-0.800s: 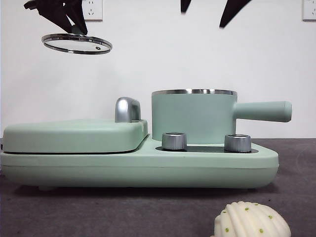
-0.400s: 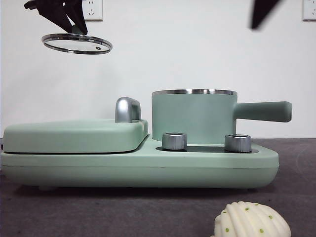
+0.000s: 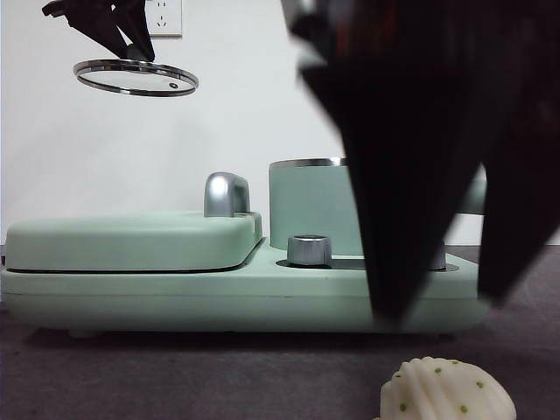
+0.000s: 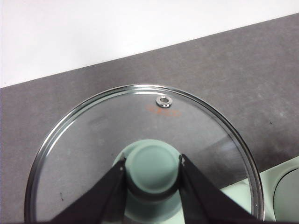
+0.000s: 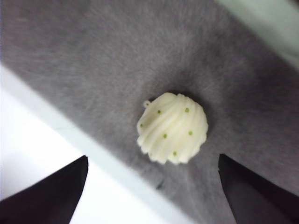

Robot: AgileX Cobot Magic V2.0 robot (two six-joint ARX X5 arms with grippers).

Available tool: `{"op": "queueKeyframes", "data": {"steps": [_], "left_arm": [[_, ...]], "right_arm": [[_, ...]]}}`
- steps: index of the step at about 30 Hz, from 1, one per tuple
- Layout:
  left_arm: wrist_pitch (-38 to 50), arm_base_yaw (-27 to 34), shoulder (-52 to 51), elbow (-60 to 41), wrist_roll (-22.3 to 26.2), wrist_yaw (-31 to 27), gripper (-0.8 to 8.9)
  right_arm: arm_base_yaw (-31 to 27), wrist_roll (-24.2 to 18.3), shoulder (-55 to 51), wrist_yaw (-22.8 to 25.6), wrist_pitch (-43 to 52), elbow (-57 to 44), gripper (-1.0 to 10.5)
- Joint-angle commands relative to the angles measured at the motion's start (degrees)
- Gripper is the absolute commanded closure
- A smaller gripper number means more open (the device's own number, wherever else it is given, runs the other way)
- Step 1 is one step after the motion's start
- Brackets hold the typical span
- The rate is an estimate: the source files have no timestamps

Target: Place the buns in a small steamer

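A ribbed cream bun with green dots (image 3: 446, 391) lies on the grey table in front of the cooker, near the table's front edge. My right gripper (image 3: 442, 302) hangs above it, big and dark, open; in the right wrist view the bun (image 5: 173, 128) lies between the wide-spread jaws of that gripper (image 5: 152, 158). The small steamer (image 3: 311, 206), a mint-green pot with a chrome rim, stands open on the cooker, its right half and handle hidden behind the arm. High at the left, my left gripper (image 3: 122, 39) (image 4: 153, 161) is shut on the green knob (image 4: 153, 170) of the glass lid (image 3: 136, 77) (image 4: 93, 130).
The mint-green cooker base (image 3: 245, 297) spans the table, with a flat griddle lid (image 3: 131, 241), its chrome handle (image 3: 226, 194) and a chrome dial (image 3: 308, 250). The table's pale front edge (image 5: 70, 133) runs close to the bun.
My right arm has dropped from the top of the front view to hang large in front of the pot, covering its handle. The left gripper and lid have stayed put.
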Motion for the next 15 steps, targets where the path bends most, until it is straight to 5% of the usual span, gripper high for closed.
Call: {"op": "queueKeyframes", "data": {"steps": [1, 15], "left_arm": [[1.18, -0.11, -0.04, 2.12, -0.20, 0.31, 8.03], [1.09, -0.11, -0.02, 2.12, -0.24, 0.31, 8.03]], "right_arm": [[0.61, 2.86, 1.40, 1.49, 2.64, -2.51, 5.0], [-1.73, 2.54, 1.62, -2.40, 8.52, -5.38, 5.4]]}}
